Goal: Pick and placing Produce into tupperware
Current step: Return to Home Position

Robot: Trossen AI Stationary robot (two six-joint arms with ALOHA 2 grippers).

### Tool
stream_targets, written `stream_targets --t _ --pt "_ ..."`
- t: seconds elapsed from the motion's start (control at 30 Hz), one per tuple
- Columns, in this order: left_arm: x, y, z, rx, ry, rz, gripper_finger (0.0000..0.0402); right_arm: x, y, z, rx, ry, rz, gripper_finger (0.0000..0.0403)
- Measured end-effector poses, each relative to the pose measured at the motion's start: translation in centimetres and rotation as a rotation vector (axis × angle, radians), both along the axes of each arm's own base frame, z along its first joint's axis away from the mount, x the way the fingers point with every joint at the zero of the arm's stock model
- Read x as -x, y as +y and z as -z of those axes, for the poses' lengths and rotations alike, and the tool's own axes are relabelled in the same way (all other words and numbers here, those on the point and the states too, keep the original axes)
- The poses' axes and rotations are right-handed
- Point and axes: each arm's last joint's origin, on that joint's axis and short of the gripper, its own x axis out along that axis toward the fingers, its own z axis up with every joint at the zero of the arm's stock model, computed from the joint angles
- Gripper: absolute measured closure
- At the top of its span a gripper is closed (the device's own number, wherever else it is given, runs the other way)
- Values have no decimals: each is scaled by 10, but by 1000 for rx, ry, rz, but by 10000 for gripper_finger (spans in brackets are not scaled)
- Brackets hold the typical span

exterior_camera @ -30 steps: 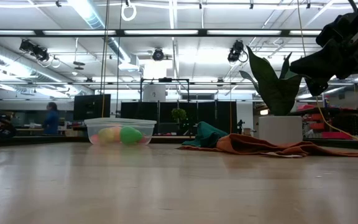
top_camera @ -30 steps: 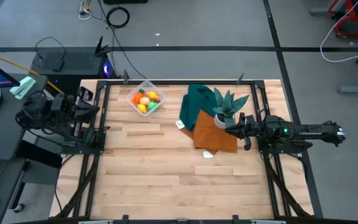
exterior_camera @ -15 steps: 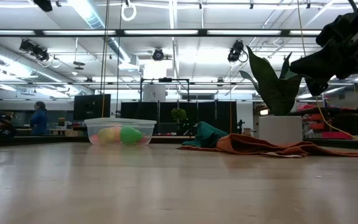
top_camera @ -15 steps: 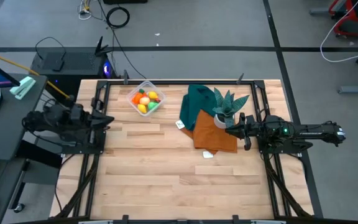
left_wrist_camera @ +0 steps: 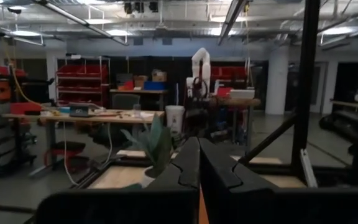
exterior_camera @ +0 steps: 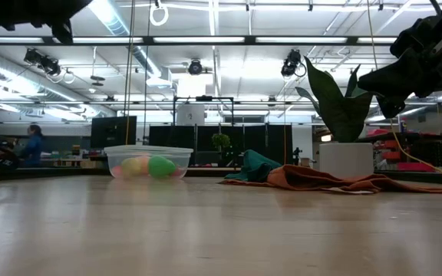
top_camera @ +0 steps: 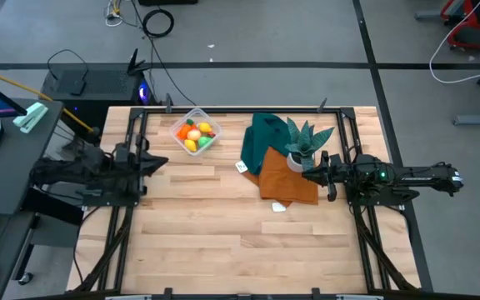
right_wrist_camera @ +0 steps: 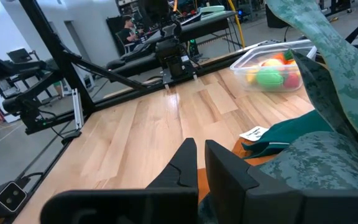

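Produce packed, right arm parked at the table's side, left arm moving.

High view: produce (top_camera: 195,134) sits inside the tupperware (top_camera: 196,119), far-left; left gripper (top_camera: 158,162) pressed together. Low view: nothing loose beside the tub. Wrist views: right gripper (right_wrist_camera: 197,157) pressed together by the potted plant (top_camera: 307,142); I'd retract gently.

A pale, butcher-block wooden worktop (top_camera: 215,225) carries everything. Near its far edge, left of centre, sits the clear tupperware (top_camera: 195,132) holding the produce (top_camera: 195,134). Right of it a dark green cloth (top_camera: 264,137) and an orange cloth (top_camera: 283,182) lie crumpled together, with a white-potted plant (top_camera: 300,148) on them. Two small white tags (top_camera: 279,207) lie beside the cloths.
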Motion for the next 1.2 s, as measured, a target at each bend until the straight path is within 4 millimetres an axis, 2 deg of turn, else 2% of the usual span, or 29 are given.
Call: stream_targets --t 0.4,0.77,1.1,1.2 --pt "-13 2 40 1 66 17 398 0 0 0 0 0 0 403" --pt "-16 0 50 -18 129 97 397 0 0 0 0 0 0 403" --pt "-16 2 52 -11 148 40 397 0 0 0 0 0 0 403" --pt "-18 4 59 -4 103 24 397 0 0 0 0 0 0 403"
